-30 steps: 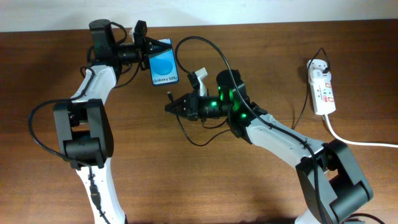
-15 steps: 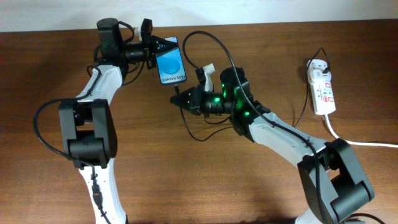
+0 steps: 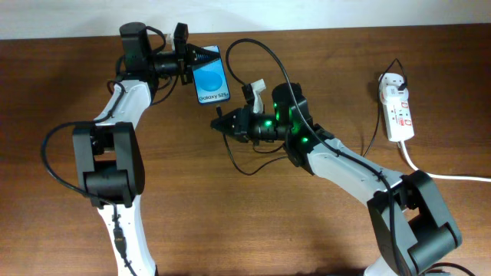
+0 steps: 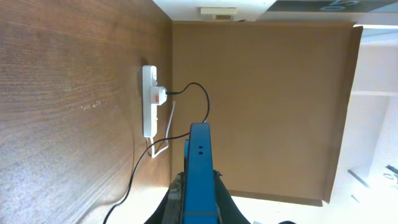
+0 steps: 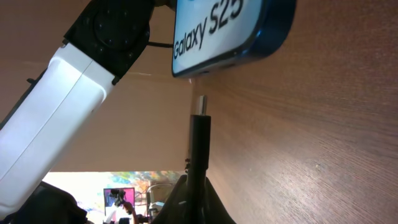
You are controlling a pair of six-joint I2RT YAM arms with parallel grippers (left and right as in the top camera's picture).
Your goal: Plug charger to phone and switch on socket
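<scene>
Right gripper (image 5: 198, 190): fingers pinched together on the black plug body of the charger (image 5: 200, 127), no gap showing beside it. Plug upright in the right wrist view, small metal tip leading, aimed at the lower edge of the phone (image 5: 231, 28). Tip just short of that edge, a sliver of space between, not touching. Left gripper (image 3: 192, 57): fingers clamped on the far end of the phone, one on each face as seen edge-on from the left wrist. From overhead, blue screen facing up, "Galaxy" text at the end nearest the right gripper, long axis running from the back of the table (image 3: 230, 230) toward the front, tilted slightly to the right. The phone's lower end hangs well above the wood. Thin black charger cable arching up behind the right gripper and looping again below it. Phone close to the back edge of the table, little room behind; bare wood in front and to the left. Socket (image 3: 397, 109) well apart on the right side, long axis front to back, white cord (image 3: 445, 175) trailing off the right edge, open wood between it and the right arm.
</scene>
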